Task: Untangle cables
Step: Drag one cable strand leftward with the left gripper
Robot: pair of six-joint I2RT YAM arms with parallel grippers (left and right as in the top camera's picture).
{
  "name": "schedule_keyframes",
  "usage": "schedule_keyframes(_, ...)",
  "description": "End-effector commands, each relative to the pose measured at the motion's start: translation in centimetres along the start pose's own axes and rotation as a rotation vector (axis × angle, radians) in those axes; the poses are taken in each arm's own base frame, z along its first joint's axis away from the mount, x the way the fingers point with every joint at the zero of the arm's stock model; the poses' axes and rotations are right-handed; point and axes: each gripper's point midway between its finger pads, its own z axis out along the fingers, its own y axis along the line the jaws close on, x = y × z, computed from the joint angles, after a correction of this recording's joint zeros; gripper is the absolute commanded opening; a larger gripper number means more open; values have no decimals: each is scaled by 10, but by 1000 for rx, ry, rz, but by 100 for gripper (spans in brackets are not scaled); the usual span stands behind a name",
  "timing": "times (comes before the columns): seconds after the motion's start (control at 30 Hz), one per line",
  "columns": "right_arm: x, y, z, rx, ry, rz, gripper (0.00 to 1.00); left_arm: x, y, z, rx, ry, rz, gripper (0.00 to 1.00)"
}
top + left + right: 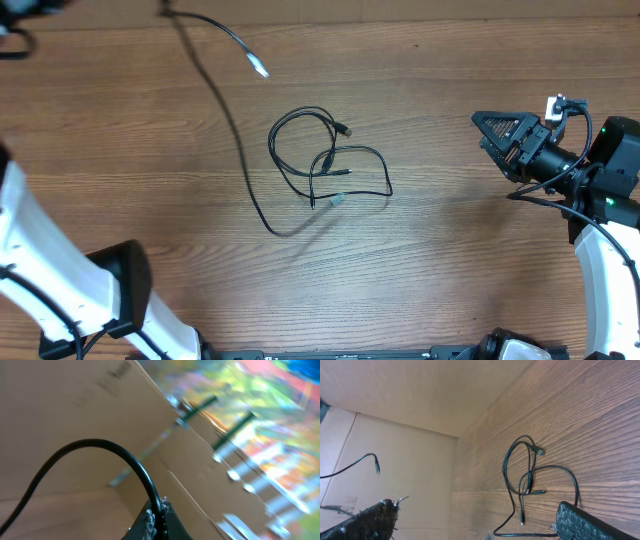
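Black and thin, the lifted cable is what your left gripper has: the jaws are pressed together on it. The cord rises out of the pinch, arches over and drops away toward the lower left of the wrist view, with blurred cardboard boxes behind it. From overhead you can see a long cord enter at the top edge. A short stretch runs right to a pale plug end, and a long stretch sweeps down across the wooden table before curling in toward the lower left of the tangle. That tangle is where the rest of the cables lie: a few loose loops crossing one another near the middle of the table, flat on the wood, with small plug tips showing inside and at the bottom of the loops. Your right gripper is spread wide and holds nothing. It sits off to the right of the tangle, well apart from it, with its open end turned that way and touching no cord. In its wrist view the two textured fingers fill the lower corners, the tangle lies on the wood between them, nearer the right-hand one, and a loose cable tip hangs in the air at far left.
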Motion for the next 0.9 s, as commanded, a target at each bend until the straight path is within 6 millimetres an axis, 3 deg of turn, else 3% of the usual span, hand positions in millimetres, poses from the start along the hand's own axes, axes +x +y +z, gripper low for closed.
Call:
schedule_keyframes(0.0, -4, 0, -2, 16, -20, -18, 100, -13, 6, -31, -71, -48, 53, 4)
schedule_keyframes(0.1, -4, 0, -2, 16, -20, -18, 100, -28, 16, -50, -137, -104, 134, 4)
schedule_keyframes(0.27, -4, 0, -2, 15, -19, -17, 100, -39, 35, -62, -235, -151, 328, 4)
schedule_keyframes(0.37, -4, 0, -2, 15, -19, -17, 100, -46, 81, -77, -425, -221, 288, 4)
schedule_keyframes(0.53, -4, 0, -2, 16, -20, -17, 100, -45, 170, -127, -865, -298, 161, 4)
schedule_keyframes(0.7, -5, -1, -2, 21, -24, -17, 100, -38, 223, -160, -1092, -289, 66, 4)
schedule_keyframes(0.87, -5, -1, -2, 21, -24, -17, 100, -19, 291, -191, -1292, -238, -87, 4)
